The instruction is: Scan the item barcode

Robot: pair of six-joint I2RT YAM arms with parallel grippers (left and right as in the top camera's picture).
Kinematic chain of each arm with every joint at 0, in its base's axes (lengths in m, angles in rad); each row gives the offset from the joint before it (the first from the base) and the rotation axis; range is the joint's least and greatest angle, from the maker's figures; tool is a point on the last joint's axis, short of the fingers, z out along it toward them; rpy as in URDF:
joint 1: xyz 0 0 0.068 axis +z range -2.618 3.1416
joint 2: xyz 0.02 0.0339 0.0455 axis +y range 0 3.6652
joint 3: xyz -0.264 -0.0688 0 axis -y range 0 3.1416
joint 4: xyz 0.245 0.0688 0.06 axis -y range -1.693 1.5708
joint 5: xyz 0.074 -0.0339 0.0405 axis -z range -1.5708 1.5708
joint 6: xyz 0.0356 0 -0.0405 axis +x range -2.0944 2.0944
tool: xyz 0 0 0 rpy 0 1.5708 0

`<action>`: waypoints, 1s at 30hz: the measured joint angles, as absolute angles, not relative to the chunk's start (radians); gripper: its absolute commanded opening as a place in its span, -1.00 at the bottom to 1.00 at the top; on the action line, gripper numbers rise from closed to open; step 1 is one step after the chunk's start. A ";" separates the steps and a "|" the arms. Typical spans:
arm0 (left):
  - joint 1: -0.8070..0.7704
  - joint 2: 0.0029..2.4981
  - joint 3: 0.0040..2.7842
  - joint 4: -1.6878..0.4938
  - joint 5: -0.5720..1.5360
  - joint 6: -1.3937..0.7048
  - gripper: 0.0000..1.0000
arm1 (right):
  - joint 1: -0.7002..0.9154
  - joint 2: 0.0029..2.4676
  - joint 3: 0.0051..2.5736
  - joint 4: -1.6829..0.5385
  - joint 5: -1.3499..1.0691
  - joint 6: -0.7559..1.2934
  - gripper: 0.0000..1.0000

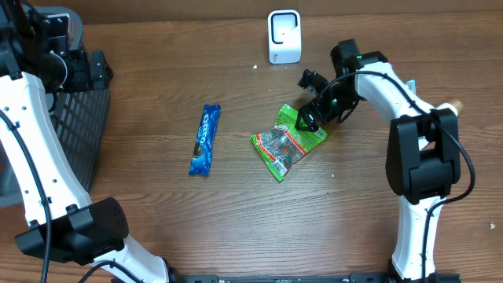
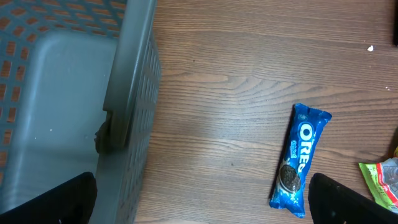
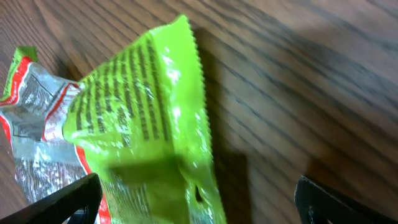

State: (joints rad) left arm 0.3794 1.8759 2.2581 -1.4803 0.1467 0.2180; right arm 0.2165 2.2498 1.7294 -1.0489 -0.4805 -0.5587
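While the right gripper (image 1: pixel 311 118) hangs with its fingers spread wide either side of one raised, crinkled corner, pinching nothing, the glossy green snack packet (image 1: pixel 288 143) lies on the wood-grain table (image 1: pixel 236 228), its clear, red-edged window facing up and fine black print showing beside its saw-tooth edge. Left of the packet and apart from it, a slim blue Oreo pack (image 1: pixel 205 140) lies flat, with bare wood between the two. Beyond the packet, near the table's far edge, a small, rounded white scanner (image 1: pixel 284 36) stands upright. Far left of the packet, past the Oreo pack, a dark lattice-walled plastic basket (image 1: pixel 82 118) sits beneath the left gripper (image 2: pixel 199 214), whose fingers are likewise spread and hold nothing. Open board stretches on the packet's near side.
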 measured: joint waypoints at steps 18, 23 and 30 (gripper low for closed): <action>0.379 1.876 2.258 -1.481 0.146 0.218 0.99 | 0.308 2.272 1.724 -1.045 -0.520 -0.511 0.25; 0.379 1.876 2.258 -1.480 0.147 0.218 0.99 | 0.305 2.265 1.688 -1.020 -0.532 -0.493 0.26; 0.379 1.876 2.258 -1.481 0.147 0.218 0.99 | 0.300 2.231 1.601 -0.979 -0.570 -0.478 -0.30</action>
State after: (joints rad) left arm 0.3794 1.8759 2.2581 -1.4807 0.1467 0.2180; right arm 0.3000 2.2314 1.6012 -0.9791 -0.5697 -0.4782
